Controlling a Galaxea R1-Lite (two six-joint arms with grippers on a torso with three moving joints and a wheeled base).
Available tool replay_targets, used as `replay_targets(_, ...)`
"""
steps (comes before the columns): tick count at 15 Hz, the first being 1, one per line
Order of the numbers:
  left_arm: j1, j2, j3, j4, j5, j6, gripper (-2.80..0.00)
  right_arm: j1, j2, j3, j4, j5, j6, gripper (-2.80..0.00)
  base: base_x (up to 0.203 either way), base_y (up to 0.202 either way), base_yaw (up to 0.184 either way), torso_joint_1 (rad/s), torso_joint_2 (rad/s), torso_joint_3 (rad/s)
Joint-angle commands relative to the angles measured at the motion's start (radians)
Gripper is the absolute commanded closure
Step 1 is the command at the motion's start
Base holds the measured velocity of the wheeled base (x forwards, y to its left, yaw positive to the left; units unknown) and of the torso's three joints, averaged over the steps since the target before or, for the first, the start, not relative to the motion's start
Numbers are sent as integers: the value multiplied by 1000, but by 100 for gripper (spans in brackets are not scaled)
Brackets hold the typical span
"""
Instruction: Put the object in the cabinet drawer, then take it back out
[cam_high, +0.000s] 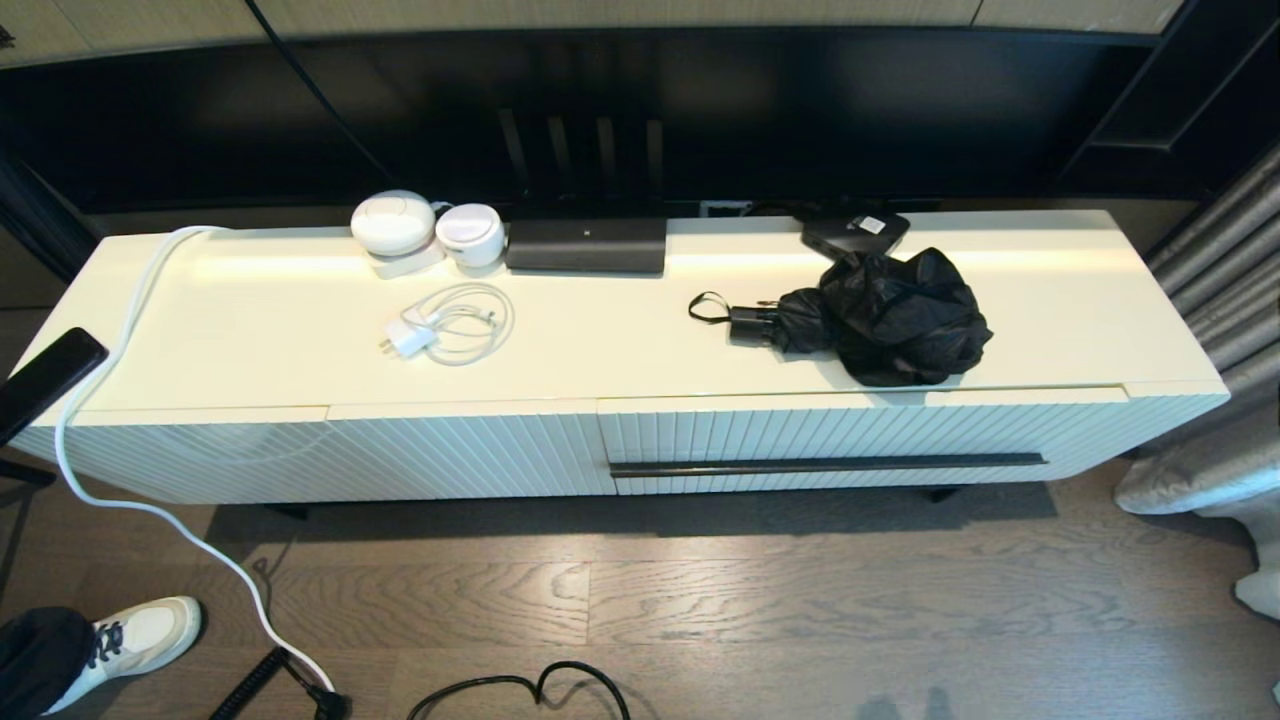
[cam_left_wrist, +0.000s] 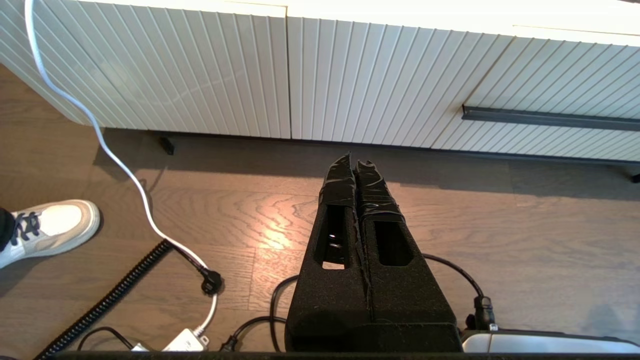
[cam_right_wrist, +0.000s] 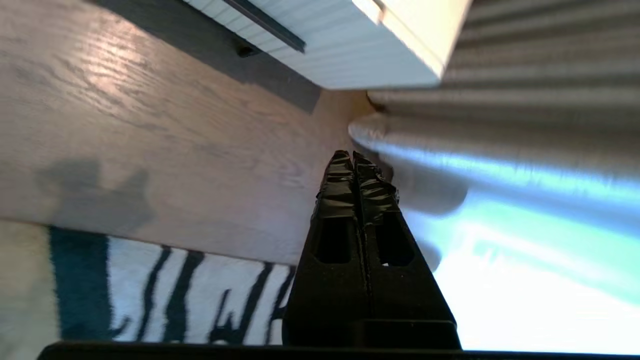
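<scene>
The black folding umbrella (cam_high: 880, 315) lies on the right part of the cabinet top, its bunched fabric to the right, its short handle and wrist loop (cam_high: 706, 307) pointing left. Below it the ribbed cream drawer (cam_high: 860, 435) is closed, its long black bar handle (cam_high: 828, 465) running across the front; the same handle (cam_left_wrist: 550, 119) shows in the left wrist view. My left gripper (cam_left_wrist: 356, 165) hangs low over the wooden floor in front of the cabinet, shut and empty. My right gripper (cam_right_wrist: 350, 157) is shut and empty too, low near the cabinet's right end and the curtain.
On the cabinet top lie a white charger with coiled cable (cam_high: 445, 325), two white round devices (cam_high: 395, 225), a black bar (cam_high: 585, 245) and a flat black box (cam_high: 855, 232). A white cable (cam_high: 120, 490) trails to the floor. A person's shoe (cam_high: 140, 640) stands at left; curtain (cam_high: 1220, 250) at right.
</scene>
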Motion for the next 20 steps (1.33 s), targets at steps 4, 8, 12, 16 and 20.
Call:
replay_targets(4,0,0,0,0,0,-1,0,-106,-366,212,50,-3,205,0,0,0,0,0,0,0)
replay_targets(8,0,0,0,0,0,-1,0,-157,-539,326,114,0,372,0,0,0,0,0,0,0)
replay_targets(12,0,0,0,0,0,-1,0,-162,-556,358,193,5,475,0,0,0,0,0,0,0)
replay_targets(16,0,0,0,0,0,-1,0,-153,-560,397,182,71,481,0,0,0,0,0,0,0)
replay_targets(20,0,0,0,0,0,-1,0,-66,-678,409,157,103,464,0,0,0,0,0,0,0)
